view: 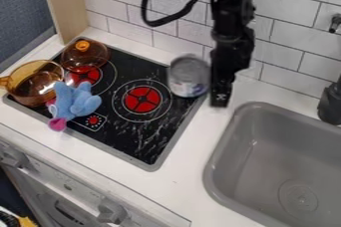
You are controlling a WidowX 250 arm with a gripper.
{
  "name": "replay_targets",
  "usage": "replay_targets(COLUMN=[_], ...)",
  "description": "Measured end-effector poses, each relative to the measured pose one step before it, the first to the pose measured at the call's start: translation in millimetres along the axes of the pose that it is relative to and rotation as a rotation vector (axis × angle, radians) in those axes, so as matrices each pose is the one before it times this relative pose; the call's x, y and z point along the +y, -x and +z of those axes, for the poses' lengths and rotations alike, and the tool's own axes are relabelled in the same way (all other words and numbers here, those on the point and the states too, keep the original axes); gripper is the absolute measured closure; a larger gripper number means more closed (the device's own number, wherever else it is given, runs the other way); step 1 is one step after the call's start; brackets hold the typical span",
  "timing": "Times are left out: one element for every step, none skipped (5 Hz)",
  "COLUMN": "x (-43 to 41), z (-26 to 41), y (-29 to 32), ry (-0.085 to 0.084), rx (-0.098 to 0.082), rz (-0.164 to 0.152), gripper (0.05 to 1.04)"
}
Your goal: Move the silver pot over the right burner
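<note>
The black gripper (221, 94) hangs down near the back counter, between the stove and the sink, at the right side of the silver pot (188, 77). The pot looks like a metal can with a label low on its side, at the stove's back right corner. Its edge and the gripper look very close; I cannot tell whether they touch. The right burner (142, 100), a red disc with white rings, lies in front and to the left of the pot, uncovered.
An amber pan (35, 82) and an amber lid (85, 56) sit at the stove's left, with a blue plush toy (75, 100) in front. The grey sink (266, 156) is on the right, a black faucet (330, 104) beside it. A tiled wall (286, 42) stands behind.
</note>
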State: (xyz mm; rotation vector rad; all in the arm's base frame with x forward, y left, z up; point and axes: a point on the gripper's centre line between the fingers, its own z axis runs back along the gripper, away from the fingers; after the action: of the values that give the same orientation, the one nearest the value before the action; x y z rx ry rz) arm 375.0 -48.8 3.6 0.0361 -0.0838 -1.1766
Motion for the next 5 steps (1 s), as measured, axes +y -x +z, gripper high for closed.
replay_targets(x=[5.77,-0.63,6.76,5.72,7.34], z=[3.18,-4.21,11.2,0.01,-2.79], y=[10.75,13.46,20.12,15.6,21.58], ry=[-0.0134,-0.0019,-0.0207,0.0117,0.0075], rx=[0.0202,0.022,0.0025,0.02,0.012], rz=[0.027,0.023,0.0609,0.0169,0.0387], gripper=[0.083,0.084,0.084,0.084,0.084])
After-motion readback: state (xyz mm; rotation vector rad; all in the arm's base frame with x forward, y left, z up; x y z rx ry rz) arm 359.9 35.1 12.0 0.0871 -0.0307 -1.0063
